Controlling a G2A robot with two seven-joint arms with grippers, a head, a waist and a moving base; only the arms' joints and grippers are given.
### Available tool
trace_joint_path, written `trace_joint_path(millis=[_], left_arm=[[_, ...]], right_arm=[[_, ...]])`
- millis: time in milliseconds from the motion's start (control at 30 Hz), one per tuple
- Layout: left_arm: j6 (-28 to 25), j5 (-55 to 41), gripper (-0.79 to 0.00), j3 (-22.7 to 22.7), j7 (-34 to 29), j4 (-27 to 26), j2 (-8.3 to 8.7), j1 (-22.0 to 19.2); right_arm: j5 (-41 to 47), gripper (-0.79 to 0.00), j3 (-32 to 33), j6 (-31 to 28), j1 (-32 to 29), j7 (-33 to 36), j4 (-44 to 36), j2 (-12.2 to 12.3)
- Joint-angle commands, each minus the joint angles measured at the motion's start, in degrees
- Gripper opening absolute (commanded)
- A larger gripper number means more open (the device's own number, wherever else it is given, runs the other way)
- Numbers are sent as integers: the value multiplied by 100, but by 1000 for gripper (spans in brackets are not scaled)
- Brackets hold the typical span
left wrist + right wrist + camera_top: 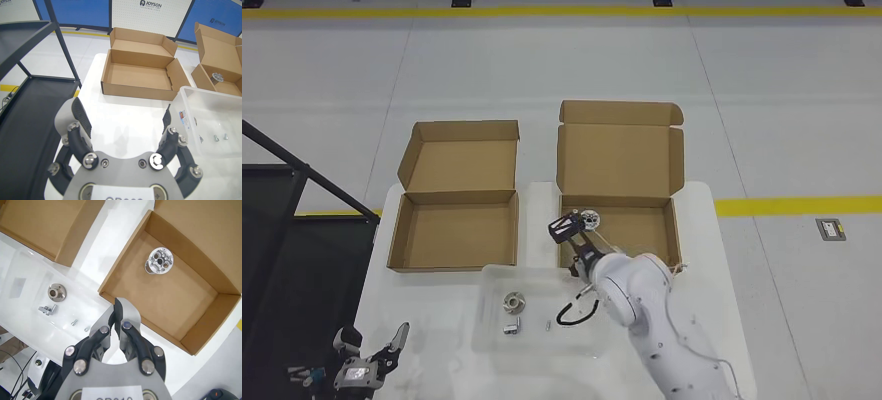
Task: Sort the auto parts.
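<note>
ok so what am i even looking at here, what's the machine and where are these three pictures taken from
It is a two-armed robot sorting metal parts at a white table. One picture looks down from above its arms; the other two come from a camera on each wrist, showing that arm's own gripper up close. The left gripper is open and holds nothing. The right gripper is shut on nothing and hangs by the right box, where a round metal part lies. A clear bin holds a metal hub and smaller pieces.
</note>
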Motion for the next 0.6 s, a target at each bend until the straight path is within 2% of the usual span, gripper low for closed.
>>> trace_joint_path(millis=[0, 167, 300, 367, 433, 567], left_arm=[[0, 0, 0, 0, 0, 0, 0, 0], [0, 0, 0, 0, 0, 0, 0, 0], [0, 0, 0, 0, 0, 0, 0, 0], [0, 0, 0, 0, 0, 0, 0, 0], [0, 0, 0, 0, 0, 0, 0, 0], [0, 0, 0, 0, 0, 0, 0, 0]], right_arm=[[113, -785, -8, -150, 99, 22, 127, -6], [565, -785, -108, -770, 277, 299, 301, -17], [1239, -785, -254, -1854, 334, 834, 386, 4], [1447, -785, -364, -2163, 311, 1020, 395, 12], [1541, -785, -494, -2276, 288, 1126, 422, 13], [1439, -785, -1014, -2123, 319, 1280, 624, -4]])
